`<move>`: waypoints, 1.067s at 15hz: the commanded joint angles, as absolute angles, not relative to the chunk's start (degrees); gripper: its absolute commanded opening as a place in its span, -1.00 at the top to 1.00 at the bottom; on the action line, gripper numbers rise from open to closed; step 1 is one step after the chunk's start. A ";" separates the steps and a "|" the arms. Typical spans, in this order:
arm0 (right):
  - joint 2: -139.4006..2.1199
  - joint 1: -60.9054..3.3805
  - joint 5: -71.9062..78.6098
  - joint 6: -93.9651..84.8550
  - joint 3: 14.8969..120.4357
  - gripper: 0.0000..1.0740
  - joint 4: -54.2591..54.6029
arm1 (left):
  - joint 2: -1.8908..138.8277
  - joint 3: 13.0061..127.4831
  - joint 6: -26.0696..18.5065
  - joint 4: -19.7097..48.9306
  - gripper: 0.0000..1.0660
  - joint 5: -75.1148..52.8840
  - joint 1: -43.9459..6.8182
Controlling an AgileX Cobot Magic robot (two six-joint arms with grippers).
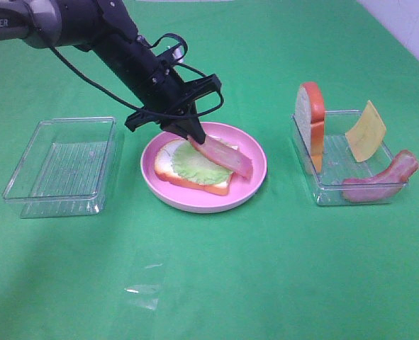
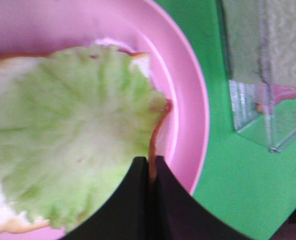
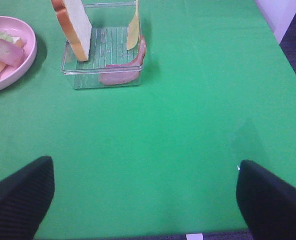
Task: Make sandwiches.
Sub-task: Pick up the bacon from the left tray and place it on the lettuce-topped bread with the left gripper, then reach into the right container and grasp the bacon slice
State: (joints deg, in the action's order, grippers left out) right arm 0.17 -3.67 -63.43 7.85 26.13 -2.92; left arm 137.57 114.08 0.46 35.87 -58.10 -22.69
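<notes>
On the pink plate (image 1: 255, 178) lies a white bread slice (image 1: 168, 161) with an orange-brown crust, topped by a green lettuce leaf (image 1: 195, 164). My left gripper (image 1: 193, 136) is shut on one end of a reddish-brown bacon strip (image 1: 227, 159). The strip slants down across the lettuce. In the left wrist view the shut fingers (image 2: 137, 200) pinch the strip's thin edge (image 2: 154, 142) beside the lettuce (image 2: 72, 145). My right gripper (image 3: 142, 195) is open and empty above the bare green cloth. It is out of the high view.
A clear tray (image 1: 322, 191) to the right of the plate holds an upright bread slice (image 1: 310, 120), a yellow cheese square (image 1: 366, 131) and another bacon strip (image 1: 383, 180). A second clear tray (image 1: 64, 166) stands to the left of the plate. Green cloth covers the table.
</notes>
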 commanded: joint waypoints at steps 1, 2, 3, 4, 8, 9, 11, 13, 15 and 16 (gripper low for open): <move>1.26 -3.44 -63.31 7.56 25.95 -0.80 -2.92 | 137.57 114.19 1.15 30.65 1.00 -58.90 -22.75; 1.26 -3.44 -63.31 7.56 25.95 -0.80 -2.92 | 137.57 114.19 1.15 28.71 1.00 -58.84 -22.86; 1.26 -3.44 -63.31 7.56 25.95 -0.80 -2.92 | 137.68 114.19 1.15 28.13 1.00 -58.84 -22.86; 1.26 -3.44 -63.31 7.56 25.95 -0.80 -2.92 | 137.74 114.19 1.20 27.79 0.97 -58.84 -22.86; 1.26 -3.44 -63.31 7.56 25.95 -0.80 -2.92 | 136.65 114.36 1.38 27.39 -0.54 -58.50 -22.86; 1.26 -3.44 -63.31 7.56 25.95 -0.80 -2.92 | 135.85 115.05 1.20 27.39 -0.91 -58.44 -22.86; 1.26 -3.44 -63.31 7.56 25.95 -0.80 -2.92 | 135.16 120.38 1.20 26.99 -0.89 -61.13 -22.86; 1.26 -3.44 -63.31 7.56 25.95 -0.80 -2.92 | 135.16 127.77 2.12 24.41 -0.89 -67.90 -22.86; 1.26 -3.44 -63.31 7.56 25.95 -0.80 -2.92 | 135.16 134.36 4.24 16.73 -0.89 -75.75 -22.86; 1.26 -3.44 -63.31 7.56 25.95 -0.80 -2.75 | 133.27 134.93 6.19 14.50 -0.89 -75.52 -22.35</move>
State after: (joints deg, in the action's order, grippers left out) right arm 0.17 -3.67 -63.43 7.85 26.13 -2.86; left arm 132.75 134.42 5.50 14.44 -69.21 -22.12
